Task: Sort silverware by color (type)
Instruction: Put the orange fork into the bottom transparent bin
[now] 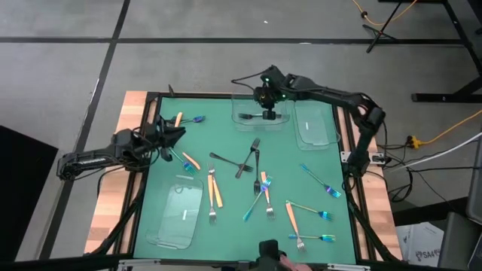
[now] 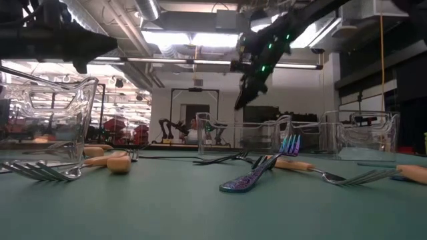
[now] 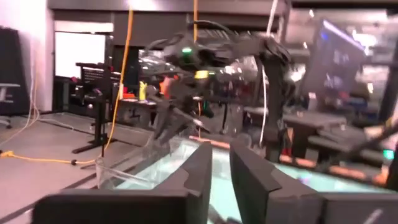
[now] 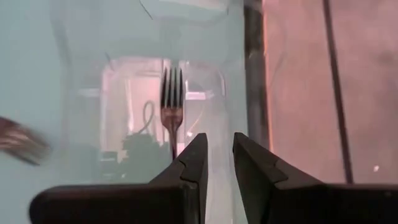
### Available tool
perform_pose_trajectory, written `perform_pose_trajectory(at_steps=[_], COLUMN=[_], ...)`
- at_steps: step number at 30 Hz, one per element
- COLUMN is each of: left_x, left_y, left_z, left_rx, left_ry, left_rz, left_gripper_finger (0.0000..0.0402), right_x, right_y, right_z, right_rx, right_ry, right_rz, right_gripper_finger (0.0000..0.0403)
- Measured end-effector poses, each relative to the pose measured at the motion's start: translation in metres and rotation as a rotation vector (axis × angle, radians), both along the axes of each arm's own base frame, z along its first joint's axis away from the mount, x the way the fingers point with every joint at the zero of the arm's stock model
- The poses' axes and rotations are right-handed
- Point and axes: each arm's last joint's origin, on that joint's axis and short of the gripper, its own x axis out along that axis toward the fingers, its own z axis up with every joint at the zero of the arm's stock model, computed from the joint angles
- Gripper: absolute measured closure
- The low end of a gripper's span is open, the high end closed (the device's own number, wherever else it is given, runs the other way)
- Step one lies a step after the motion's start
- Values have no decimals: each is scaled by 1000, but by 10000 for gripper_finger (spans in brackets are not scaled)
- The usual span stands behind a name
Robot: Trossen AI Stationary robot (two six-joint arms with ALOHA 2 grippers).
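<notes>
My right gripper [image 1: 268, 114] [image 4: 219, 152] hovers over the clear tray [image 1: 260, 120] at the table's far edge, fingers pointing down, narrowly open and empty. A black fork [image 4: 171, 99] [image 1: 247, 117] lies flat in that tray, just ahead of the fingertips and apart from them. My left gripper [image 1: 175, 134] [image 3: 222, 165] waits above the table's left side, narrowly open and empty. Black forks [image 1: 245, 159] lie crossed mid-table. Orange-handled utensils [image 1: 215, 188] and iridescent blue forks [image 1: 320, 181] are scattered flat on the green mat.
A second clear tray [image 1: 316, 124] sits at the far right and a third [image 1: 177, 212] at the near left. A blue fork [image 1: 197, 119] and an orange-handled utensil [image 1: 188, 159] lie close to my left gripper. In the low view, a blue fork [image 2: 260, 170] lies in the foreground.
</notes>
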Motion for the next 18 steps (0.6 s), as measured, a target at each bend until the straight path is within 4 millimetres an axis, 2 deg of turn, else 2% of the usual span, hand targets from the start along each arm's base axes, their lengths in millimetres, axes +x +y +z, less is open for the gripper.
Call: perform_pose_trajectory(at_steps=[5,9,13,18], left_x=[-2,-4,-4,-1], left_y=[1,1,1,2], left_z=[6,10,14,26], left_rx=[-63,-60,-54,-61], left_ry=[-98,-141,-183,-169], left_rz=[29,32,37,53], left_gripper_finger=[294,262,255,256], right_x=[-6,-22,-42,-63], right_y=[38,77,114,152], right_z=[35,58,78,100], right_rx=[-30,-28,-24,13], right_ry=[-23,31,78,51], right_rz=[68,127,177,129], right_gripper_finger=[338,338,338,338])
